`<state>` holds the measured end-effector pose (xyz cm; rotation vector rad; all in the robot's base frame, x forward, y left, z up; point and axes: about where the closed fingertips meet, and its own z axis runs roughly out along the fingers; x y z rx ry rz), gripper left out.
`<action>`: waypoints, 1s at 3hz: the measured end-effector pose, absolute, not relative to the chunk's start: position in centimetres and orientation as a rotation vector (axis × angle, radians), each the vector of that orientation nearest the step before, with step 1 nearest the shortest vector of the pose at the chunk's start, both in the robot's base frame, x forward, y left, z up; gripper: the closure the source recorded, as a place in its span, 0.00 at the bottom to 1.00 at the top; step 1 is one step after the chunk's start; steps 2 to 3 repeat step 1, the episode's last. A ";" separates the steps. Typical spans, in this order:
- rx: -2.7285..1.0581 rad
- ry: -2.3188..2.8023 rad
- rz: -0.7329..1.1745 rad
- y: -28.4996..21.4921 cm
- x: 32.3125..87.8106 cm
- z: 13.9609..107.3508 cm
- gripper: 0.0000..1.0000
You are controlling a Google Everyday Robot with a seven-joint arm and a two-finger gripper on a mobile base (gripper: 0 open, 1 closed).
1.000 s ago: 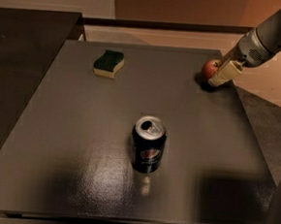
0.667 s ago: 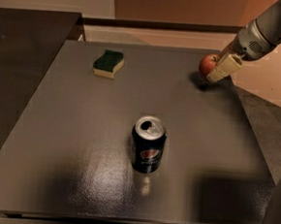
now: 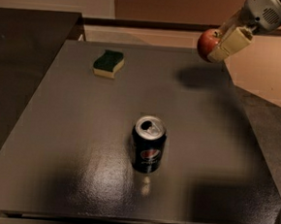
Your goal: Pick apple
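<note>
The small round red apple [image 3: 206,43] hangs in the air above the far right corner of the dark grey table [image 3: 81,128]. My gripper [image 3: 218,46] comes in from the upper right and is shut on the apple, with a cream-coloured finger [image 3: 230,43] across its right side. The apple's shadow lies on the tabletop just below and to the left of it.
A black soda can [image 3: 147,150] stands upright in the middle of the table. A green and yellow sponge [image 3: 109,63] lies at the far left. A dark counter [image 3: 25,32] adjoins the table's left side. The table's right edge drops to the floor.
The gripper has risen with the apple in it, from resting on the table's far right to well above it. The can and sponge have not moved.
</note>
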<state>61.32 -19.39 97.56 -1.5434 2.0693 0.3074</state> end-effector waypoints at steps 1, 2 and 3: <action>-1.543 2.069 0.307 -19.4 61.3 97.6 1.00; -1.543 2.069 0.307 -19.4 61.3 97.6 1.00; -1.543 2.069 0.307 -19.4 61.3 97.6 1.00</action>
